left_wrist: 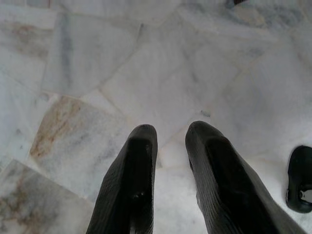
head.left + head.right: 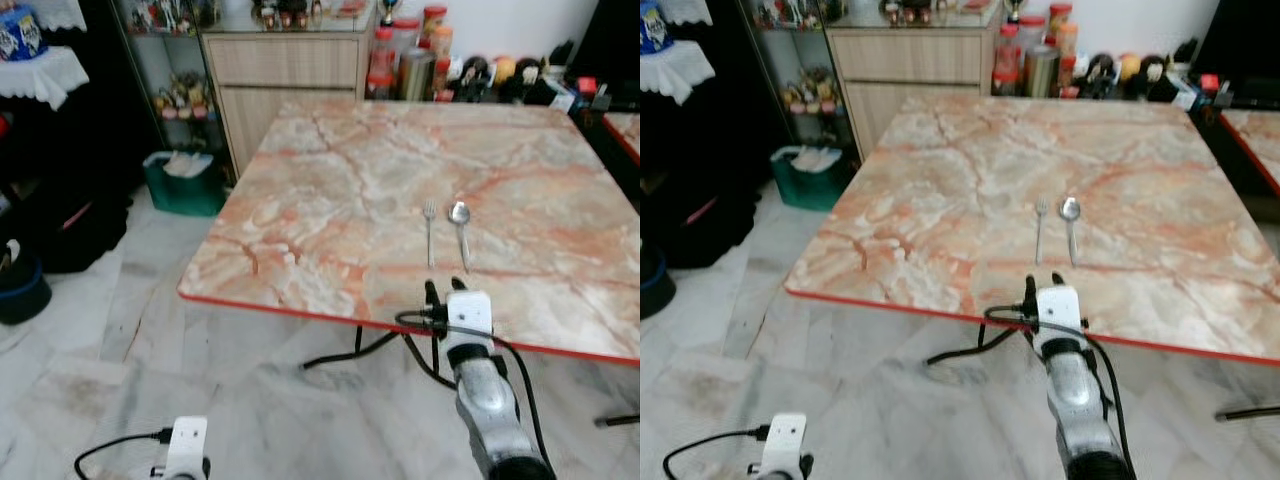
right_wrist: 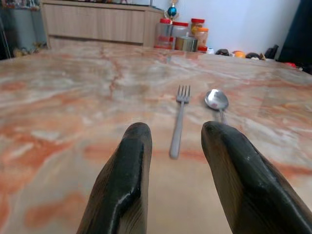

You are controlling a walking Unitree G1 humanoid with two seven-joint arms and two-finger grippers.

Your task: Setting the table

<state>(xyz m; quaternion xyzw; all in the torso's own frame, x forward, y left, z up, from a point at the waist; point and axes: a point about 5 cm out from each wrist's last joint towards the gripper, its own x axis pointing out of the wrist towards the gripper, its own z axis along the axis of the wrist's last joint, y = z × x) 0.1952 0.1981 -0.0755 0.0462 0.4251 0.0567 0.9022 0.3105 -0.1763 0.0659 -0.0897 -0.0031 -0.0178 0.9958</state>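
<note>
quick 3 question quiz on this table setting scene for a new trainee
1. True or false: the fork lies to the robot's left of the spoon.
2. Which gripper is at the table edge: A left, B right?
3. Fill in: the left gripper hangs over the ____.

Key: 1 true. 2 B, the right gripper, jaws apart and empty, pointing at the cutlery. 3 floor.
</note>
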